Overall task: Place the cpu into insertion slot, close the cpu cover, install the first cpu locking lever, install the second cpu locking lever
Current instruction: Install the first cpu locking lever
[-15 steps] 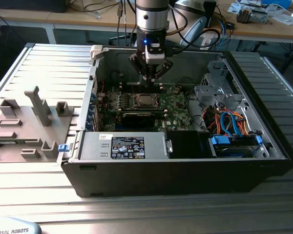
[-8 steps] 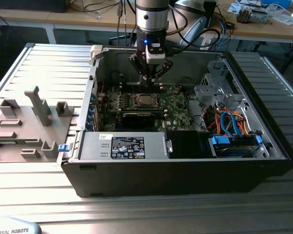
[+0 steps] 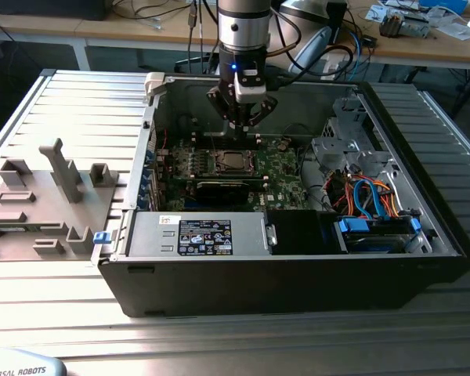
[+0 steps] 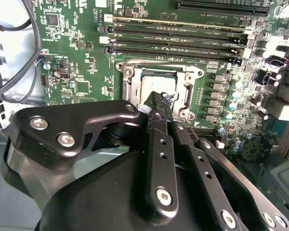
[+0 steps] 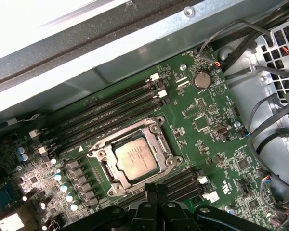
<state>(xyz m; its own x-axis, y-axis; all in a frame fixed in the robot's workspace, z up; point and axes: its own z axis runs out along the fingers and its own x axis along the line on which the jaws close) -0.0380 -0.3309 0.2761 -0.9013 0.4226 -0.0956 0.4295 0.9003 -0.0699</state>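
Cpu [image 5: 136, 159] sits already inside the insertion slot [image 5: 102, 155], its silvery top showing through the window of the cpu cover [image 5: 165, 143], which seems to lie flat around it. In the exterior view our gripper [image 3: 243, 125] hangs above the socket, inside the open computer case [image 3: 423, 235]; in the second wrist view its fingertips [image 4: 159, 103] look pressed together and hold nothing. We judge that the levers are the work in hand (we cannot tell if either one is hooked) — so we should push with the closed tip on the lever only, slowly, and keep away from the memory slots [image 5: 111, 113] just beside the socket.
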